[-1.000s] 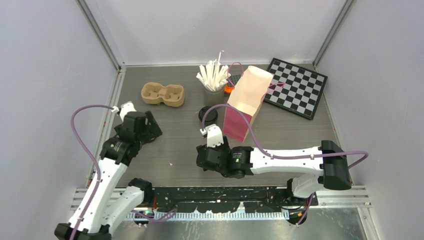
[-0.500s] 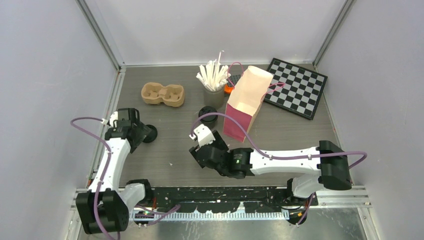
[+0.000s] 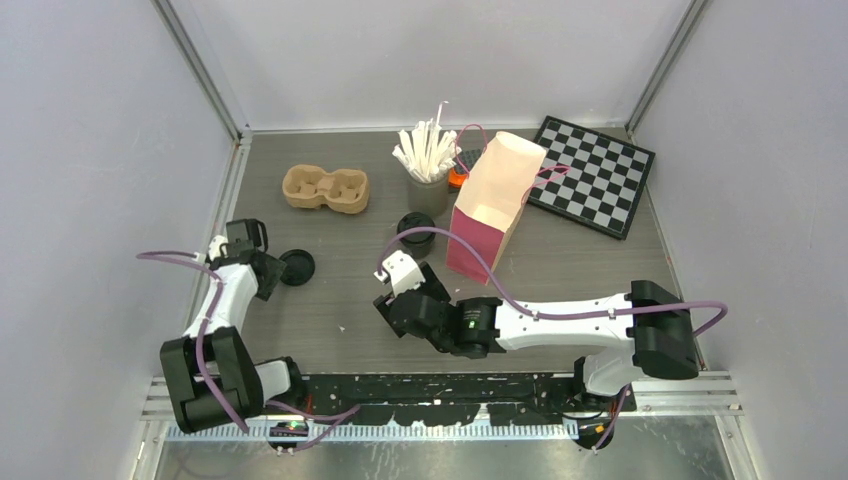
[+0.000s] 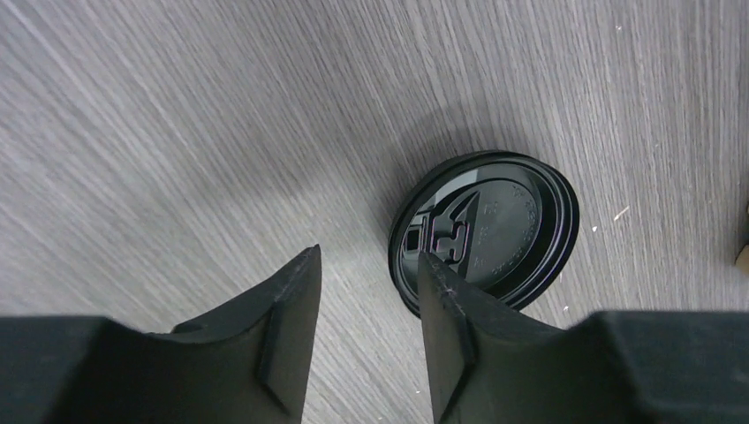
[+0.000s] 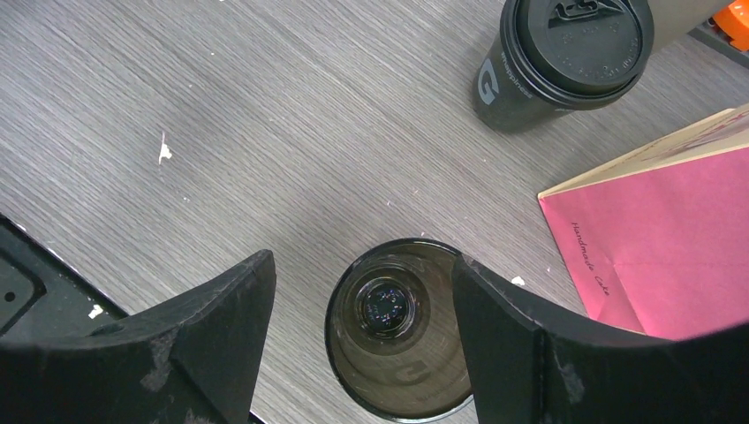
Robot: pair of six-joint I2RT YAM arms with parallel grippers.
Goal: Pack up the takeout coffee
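Your left end effector (image 4: 368,258): part-open at lid (image 4: 499,225), near bench's left edge.
Your right end effector (image 5: 362,261): open, straddling lidless cup (image 5: 402,367).

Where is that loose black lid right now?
In the top view the loose lid lies flat on the table, at its left, beside the left gripper, below the tan tray.
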